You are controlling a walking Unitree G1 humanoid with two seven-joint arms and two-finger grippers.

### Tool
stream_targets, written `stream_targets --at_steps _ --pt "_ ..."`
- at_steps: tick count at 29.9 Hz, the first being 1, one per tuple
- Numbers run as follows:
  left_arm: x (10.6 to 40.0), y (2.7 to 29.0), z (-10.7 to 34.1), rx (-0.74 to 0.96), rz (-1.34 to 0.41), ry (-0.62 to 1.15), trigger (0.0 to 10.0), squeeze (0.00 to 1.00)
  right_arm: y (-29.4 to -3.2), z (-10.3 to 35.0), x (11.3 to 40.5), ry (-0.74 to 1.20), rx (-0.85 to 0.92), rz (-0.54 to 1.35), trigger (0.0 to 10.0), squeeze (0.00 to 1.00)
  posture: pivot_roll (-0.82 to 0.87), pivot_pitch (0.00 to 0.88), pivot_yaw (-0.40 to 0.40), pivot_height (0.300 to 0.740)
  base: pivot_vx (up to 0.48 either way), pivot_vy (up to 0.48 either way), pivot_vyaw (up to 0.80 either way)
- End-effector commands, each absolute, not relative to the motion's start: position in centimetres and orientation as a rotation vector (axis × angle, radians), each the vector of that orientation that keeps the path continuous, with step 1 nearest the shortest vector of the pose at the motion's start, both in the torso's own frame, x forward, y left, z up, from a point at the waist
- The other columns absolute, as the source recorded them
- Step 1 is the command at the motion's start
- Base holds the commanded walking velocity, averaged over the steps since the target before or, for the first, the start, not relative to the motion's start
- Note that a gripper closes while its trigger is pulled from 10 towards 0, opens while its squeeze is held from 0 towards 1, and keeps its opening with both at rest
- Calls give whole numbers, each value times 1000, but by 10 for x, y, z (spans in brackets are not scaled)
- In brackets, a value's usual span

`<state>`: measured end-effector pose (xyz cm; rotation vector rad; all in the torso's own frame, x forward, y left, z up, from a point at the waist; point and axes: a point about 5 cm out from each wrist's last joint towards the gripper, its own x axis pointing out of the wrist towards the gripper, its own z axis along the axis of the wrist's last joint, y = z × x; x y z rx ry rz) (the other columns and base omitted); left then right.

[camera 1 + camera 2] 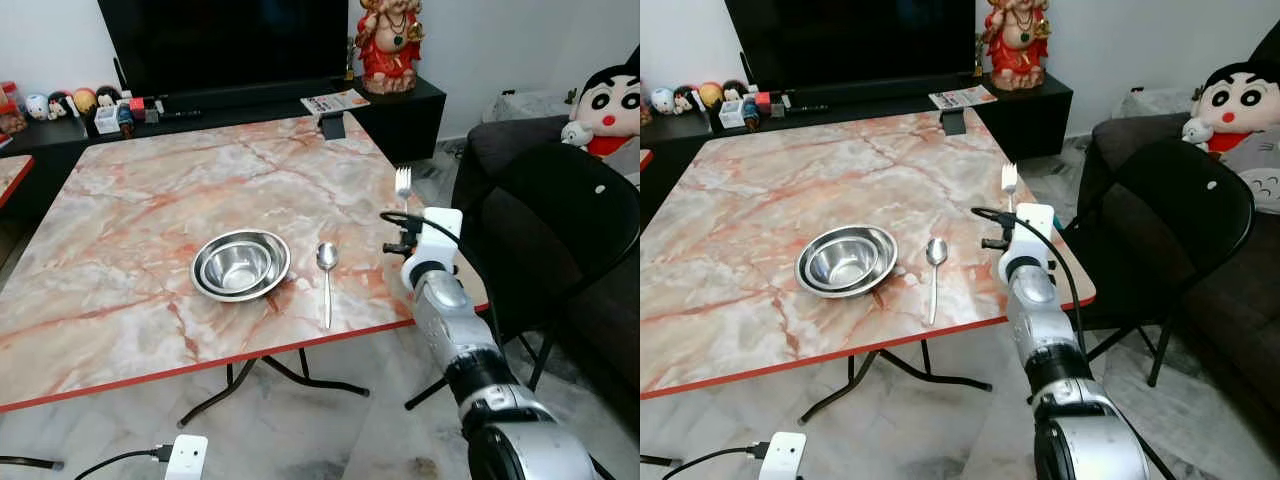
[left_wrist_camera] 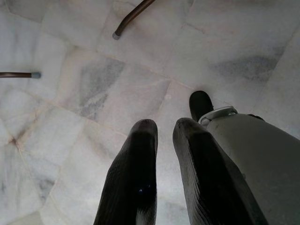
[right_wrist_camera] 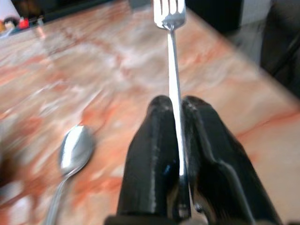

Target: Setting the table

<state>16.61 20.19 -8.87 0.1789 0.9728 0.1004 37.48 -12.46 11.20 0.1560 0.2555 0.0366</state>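
Observation:
A steel bowl (image 1: pixel 241 265) sits on the marble table (image 1: pixel 150 200) near its front edge. Just to its right lies a steel spoon (image 1: pixel 326 275), handle toward me. My right gripper (image 3: pixel 177 105) hovers over the table's right front corner, shut on a fork (image 1: pixel 403 186) whose tines stick out ahead of the fingers. The fork (image 3: pixel 170 51) runs straight between the two black fingers, with the spoon (image 3: pixel 72 154) lying on the table beside it. My left gripper (image 2: pixel 163 131) hangs over the floor, its fingers a narrow gap apart with nothing between them.
A black folding chair (image 1: pixel 560 230) stands at the table's right side, beside a dark sofa with a plush doll (image 1: pixel 605 105). A TV stand with a red statue (image 1: pixel 388 42) and small figures lies behind; a black phone stand (image 1: pixel 333 125) sits on the table's far edge. A white part of my left gripper hangs above the floor.

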Motion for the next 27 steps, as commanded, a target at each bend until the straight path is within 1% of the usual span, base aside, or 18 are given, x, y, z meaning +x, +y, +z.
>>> stream_targets --at_steps 1,2,4,7,11,15,20,27 --pt "163 205 -90 188 114 988 10000 0 -115 112 376 291 185 78 10000 0 -28 0 22 732 0 0 0" --pt "162 205 -90 188 114 989 10000 0 -113 112 377 305 186 91 10000 0 -24 0 20 732 0 0 0" --pt "160 206 -91 188 119 997 10000 0 -96 106 375 367 149 173 10000 0 -19 0 17 732 0 0 0" --pt "160 207 -91 188 121 1000 10000 0 -90 101 373 417 131 212 10000 0 -17 0 16 732 0 0 0" --pt "160 207 -91 188 121 1000 10000 0 -90 101 373 429 130 214 10000 0 -17 0 16 732 0 0 0" --pt "160 205 -91 175 111 1008 10000 0 -96 86 367 522 69 161 10000 0 -22 0 11 732 0 0 0" --pt "158 203 -92 170 108 1012 10000 0 -103 85 368 519 93 110 10000 0 -24 0 11 732 0 0 0" --pt "158 203 -93 160 114 1011 10000 0 -106 89 370 485 120 91 10000 0 -19 0 10 732 0 0 0"
